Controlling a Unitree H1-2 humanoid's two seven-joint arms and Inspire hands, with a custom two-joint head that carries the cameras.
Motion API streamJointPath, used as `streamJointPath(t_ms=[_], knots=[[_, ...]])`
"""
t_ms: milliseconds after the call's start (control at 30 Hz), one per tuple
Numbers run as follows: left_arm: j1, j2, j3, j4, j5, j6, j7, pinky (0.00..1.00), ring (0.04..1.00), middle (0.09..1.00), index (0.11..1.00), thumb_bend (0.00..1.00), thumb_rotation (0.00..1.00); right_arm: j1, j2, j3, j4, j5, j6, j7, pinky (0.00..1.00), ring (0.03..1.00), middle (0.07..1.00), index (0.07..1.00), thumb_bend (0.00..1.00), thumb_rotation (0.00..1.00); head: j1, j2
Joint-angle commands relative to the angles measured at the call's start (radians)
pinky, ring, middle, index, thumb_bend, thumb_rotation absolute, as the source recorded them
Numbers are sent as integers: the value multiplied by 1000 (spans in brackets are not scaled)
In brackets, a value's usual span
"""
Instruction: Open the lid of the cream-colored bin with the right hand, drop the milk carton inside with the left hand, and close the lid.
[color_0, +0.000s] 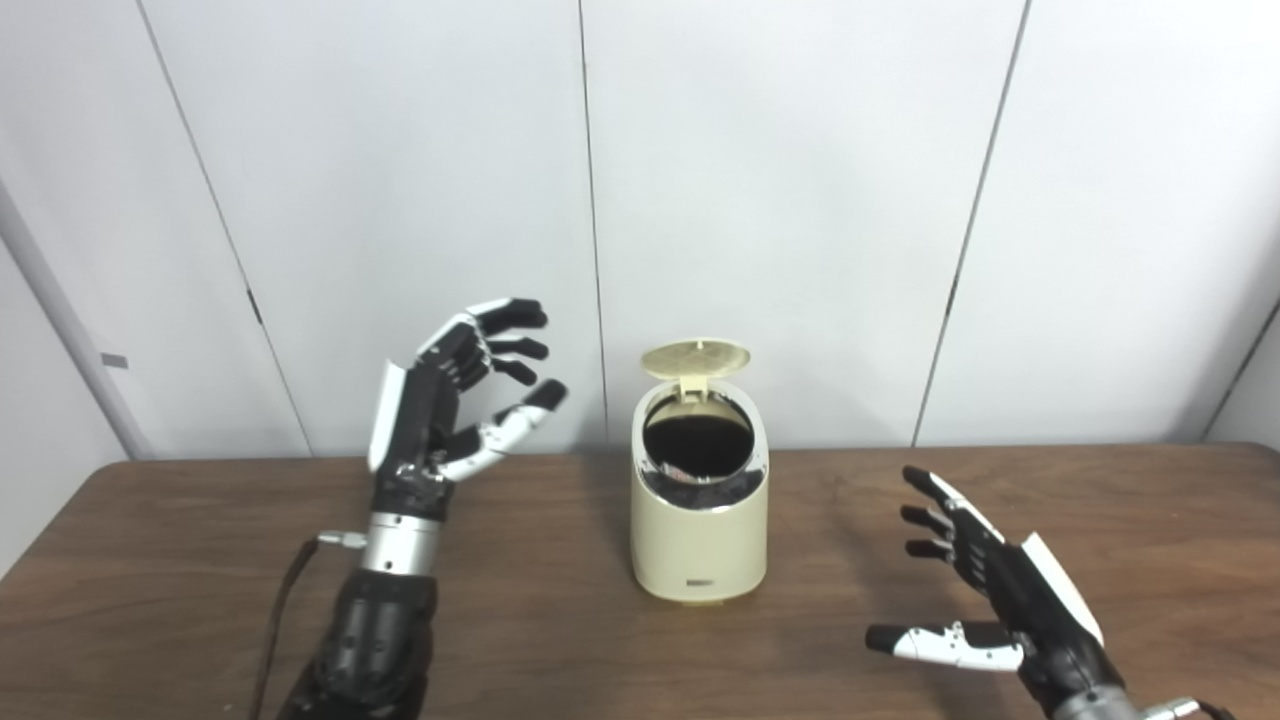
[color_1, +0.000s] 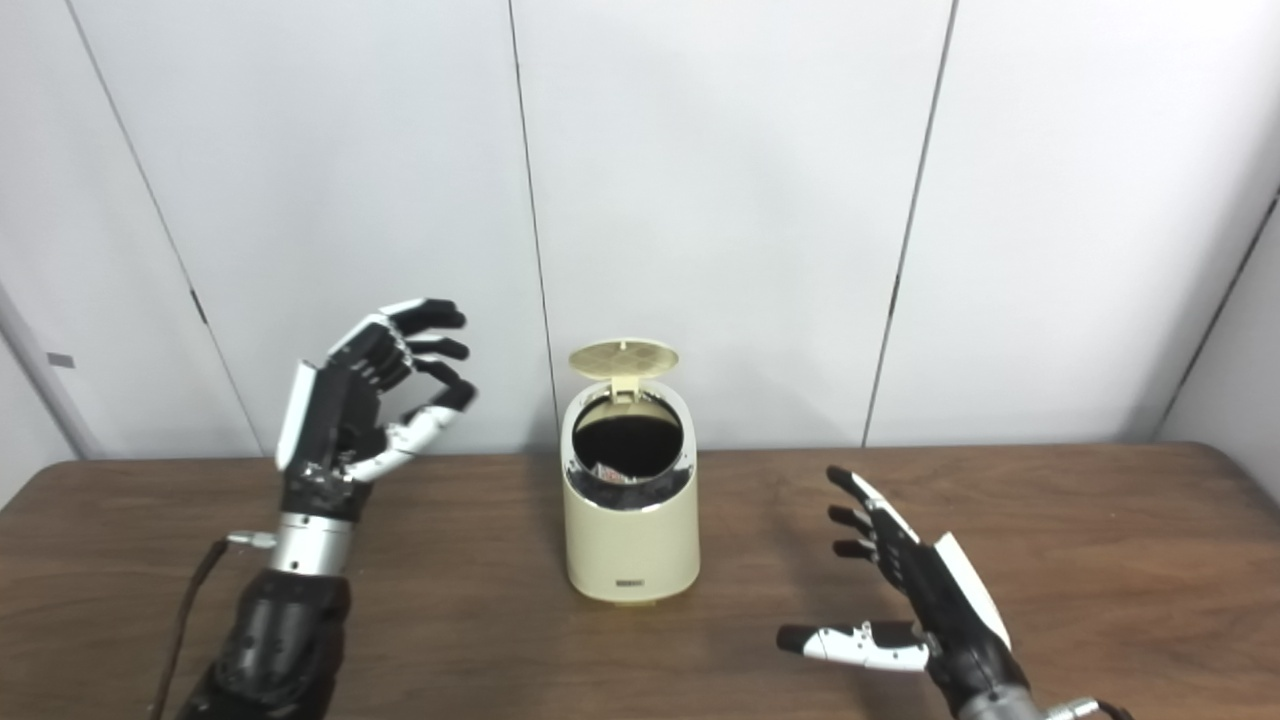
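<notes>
Now the cream-colored bin (color_0: 699, 525) stands on the tabletop (color_0: 200, 560) between the two robot hands, with its round lid (color_0: 696, 358) flipped up at the back and the dark mouth wide open.

The left robot hand (color_0: 455, 395) is lifted up beside the bin, a little higher than the rim. Its fingers (color_0: 515, 345) are spread and curled a bit, and they hold nothing — I think that is because the drop is done. The right robot hand (color_1: 915, 590) hangs low over the tabletop on the bin's other side, well apart from it. Its fingers are spread too, and it touches nothing. It looks like it is waiting for its turn to push the lid back down.

The milk carton is not on the tabletop or in either robot hand. In the right eye view, something pale with a bit of color shows deep in the bin's mouth — likely the carton, but it is too dark and small to be sure. Both arms are cut off at the bottom edge.
</notes>
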Motion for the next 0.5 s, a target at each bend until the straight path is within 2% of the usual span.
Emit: streamJointPath(t_ms=[0, 100, 267, 367, 467], knots=[[9, 10, 28, -54, -39, 33, -55, 518, 627, 721, 735, 708, 278, -43, -23, -5, -26, 7, -15, 6, 711, 887, 968, 930, 809, 208, 1, 1], [47, 1, 62, -88, -55, 85, -102, 531, 640, 732, 752, 722, 262, -54, -23, -3, -27, -1, -13, 9, 777, 882, 965, 931, 811, 205, 5, 0], [133, -15, 100, -152, -48, 181, -140, 517, 637, 737, 770, 703, 256, -77, -27, 5, -28, 3, -7, 17, 871, 879, 962, 932, 811, 204, 10, 2], [185, -22, 113, -159, -45, 187, -168, 533, 655, 741, 769, 672, 219, -91, -28, 8, -21, 2, -2, 19, 881, 879, 957, 928, 820, 223, 11, 4], [218, -37, 125, -147, -22, 174, -172, 526, 642, 725, 758, 678, 244, -99, -28, 10, -21, 5, 1, 23, 890, 883, 955, 926, 817, 220, 15, 4]])
